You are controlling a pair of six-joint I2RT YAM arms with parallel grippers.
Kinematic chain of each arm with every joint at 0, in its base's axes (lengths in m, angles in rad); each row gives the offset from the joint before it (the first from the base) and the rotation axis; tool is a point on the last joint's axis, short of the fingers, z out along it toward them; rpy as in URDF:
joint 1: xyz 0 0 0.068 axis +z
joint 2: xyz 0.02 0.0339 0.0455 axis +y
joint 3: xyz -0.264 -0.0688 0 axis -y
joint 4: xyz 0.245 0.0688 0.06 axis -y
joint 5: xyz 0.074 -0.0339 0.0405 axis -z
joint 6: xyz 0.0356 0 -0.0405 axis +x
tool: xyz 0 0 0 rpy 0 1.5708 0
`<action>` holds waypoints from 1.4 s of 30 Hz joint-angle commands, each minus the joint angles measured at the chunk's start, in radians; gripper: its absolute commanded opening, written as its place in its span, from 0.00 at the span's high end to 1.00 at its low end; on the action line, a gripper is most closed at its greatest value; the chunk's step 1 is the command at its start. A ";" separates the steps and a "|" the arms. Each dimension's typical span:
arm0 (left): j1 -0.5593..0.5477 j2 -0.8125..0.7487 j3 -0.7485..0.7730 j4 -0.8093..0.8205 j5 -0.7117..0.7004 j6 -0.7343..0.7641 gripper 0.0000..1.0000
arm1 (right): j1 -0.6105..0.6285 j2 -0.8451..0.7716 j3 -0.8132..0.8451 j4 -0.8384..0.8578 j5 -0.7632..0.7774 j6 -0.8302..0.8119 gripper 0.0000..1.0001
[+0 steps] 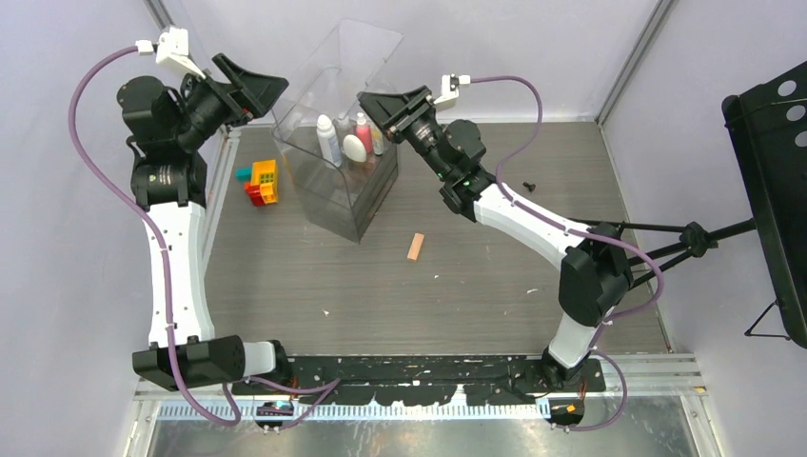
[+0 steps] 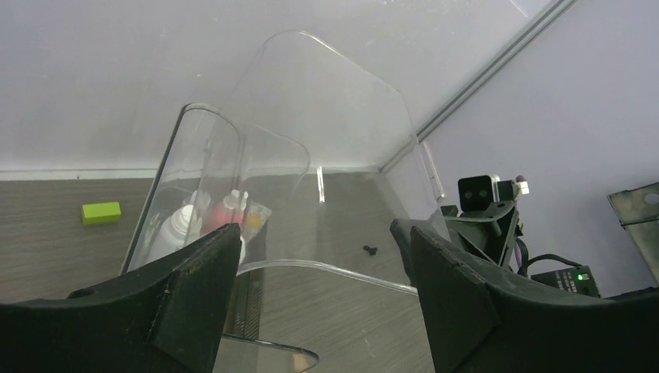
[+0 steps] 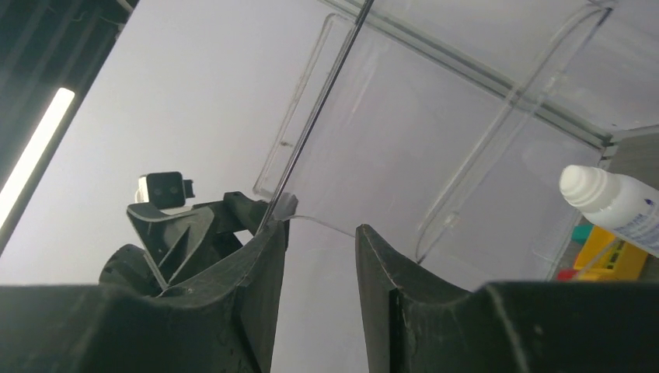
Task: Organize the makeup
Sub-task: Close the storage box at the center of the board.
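A tall clear case (image 1: pixel 335 205) stands at the back middle of the table. Inside it the makeup stands upright: a white bottle (image 1: pixel 326 139), a white oval compact (image 1: pixel 354 148) and a pink bottle (image 1: pixel 364 133). My left gripper (image 1: pixel 255 90) hangs open beside the case's upper left, and the left wrist view shows the case wall (image 2: pixel 326 116) ahead of its wide jaws (image 2: pixel 317 233). Over the case's upper right edge my right gripper (image 1: pixel 383 105) is partly shut. Its left fingertip (image 3: pixel 276 229) meets the thin clear wall edge, and a clear edge sits in the gap (image 3: pixel 320 228).
Colourful toy bricks (image 1: pixel 259 181) lie left of the case. A small peach piece (image 1: pixel 415 247) lies on the table in front of it. A tiny black part (image 1: pixel 529 184) sits to the right. A black stand (image 1: pixel 771 181) and tripod legs reach in from the right.
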 commanded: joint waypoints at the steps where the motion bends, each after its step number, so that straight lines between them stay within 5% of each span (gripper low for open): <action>1: -0.004 -0.060 -0.025 0.046 -0.001 0.023 0.18 | -0.013 -0.051 -0.056 0.064 0.034 -0.019 0.56; 30: -0.057 -0.272 -0.260 0.096 -0.085 0.039 0.22 | -0.047 -0.071 -0.354 0.170 0.041 0.000 0.56; 42: -0.059 -0.273 -0.274 0.091 -0.103 0.049 0.22 | -0.066 0.059 -0.390 0.320 0.041 0.115 0.56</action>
